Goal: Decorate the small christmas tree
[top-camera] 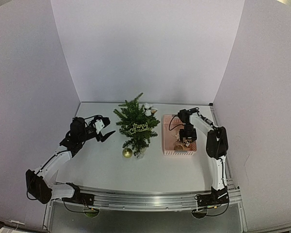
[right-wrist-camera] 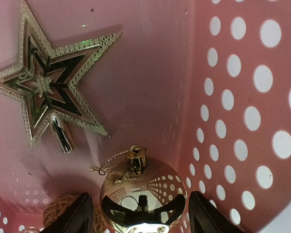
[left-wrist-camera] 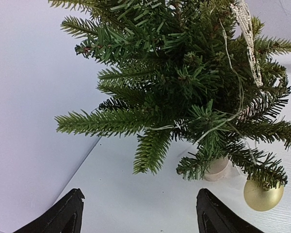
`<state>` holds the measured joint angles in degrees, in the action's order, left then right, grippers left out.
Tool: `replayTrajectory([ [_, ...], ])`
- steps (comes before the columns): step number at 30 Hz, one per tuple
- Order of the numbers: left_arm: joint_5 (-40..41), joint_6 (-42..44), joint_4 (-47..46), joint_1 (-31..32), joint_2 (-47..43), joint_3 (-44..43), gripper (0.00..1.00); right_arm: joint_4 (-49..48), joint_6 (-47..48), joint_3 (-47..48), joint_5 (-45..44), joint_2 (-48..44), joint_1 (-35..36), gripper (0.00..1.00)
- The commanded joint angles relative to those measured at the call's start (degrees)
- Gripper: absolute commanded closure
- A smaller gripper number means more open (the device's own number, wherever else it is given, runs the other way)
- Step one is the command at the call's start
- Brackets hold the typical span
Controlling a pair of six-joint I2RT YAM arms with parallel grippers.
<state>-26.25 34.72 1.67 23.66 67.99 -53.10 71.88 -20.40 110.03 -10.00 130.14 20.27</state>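
The small christmas tree point(top-camera: 136, 124) stands mid-table on a pale base point(left-wrist-camera: 216, 170). It carries a gold "Merry Christmas" sign point(top-camera: 139, 128), a gold bauble point(top-camera: 127, 153) low at the front and white ornaments point(top-camera: 148, 109) at the back. My left gripper point(top-camera: 106, 128) is open and empty just left of the tree point(left-wrist-camera: 184, 82), above the table. My right gripper point(top-camera: 186, 143) is down inside the pink basket point(top-camera: 172, 153). Its jaws are open on either side of a shiny gold ball point(right-wrist-camera: 140, 189). A gold star topper point(right-wrist-camera: 48, 92) lies beside the ball.
The basket's perforated wall point(right-wrist-camera: 233, 97) is close on the right of my right gripper point(right-wrist-camera: 140, 213). A small wicker ball point(right-wrist-camera: 58, 208) lies left of the gold ball. White walls enclose the table on three sides. The hanging bauble point(left-wrist-camera: 263, 194) is at the right of my left gripper point(left-wrist-camera: 140, 208).
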Motion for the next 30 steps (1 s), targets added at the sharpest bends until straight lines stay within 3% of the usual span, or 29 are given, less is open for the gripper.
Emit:
replayTrajectory([
  [1, 0.8, 1.1, -3.1, -0.3, -0.3, 0.2, 0.19, 1.5, -0.5, 2.6, 0.2, 1.4, 0.1, 0.34],
  [15, 1.2, 1.8, -5.1, -0.3, 0.2, 0.6, 0.2, 1.6, -0.6, 1.4, -0.1, 2.2, 0.2, 0.34],
  [30, 1.8, 2.7, -5.5, -0.3, 0.0, 0.3, 0.19, 1.8, -0.6, 3.0, -0.1, -1.2, 0.2, 0.54],
])
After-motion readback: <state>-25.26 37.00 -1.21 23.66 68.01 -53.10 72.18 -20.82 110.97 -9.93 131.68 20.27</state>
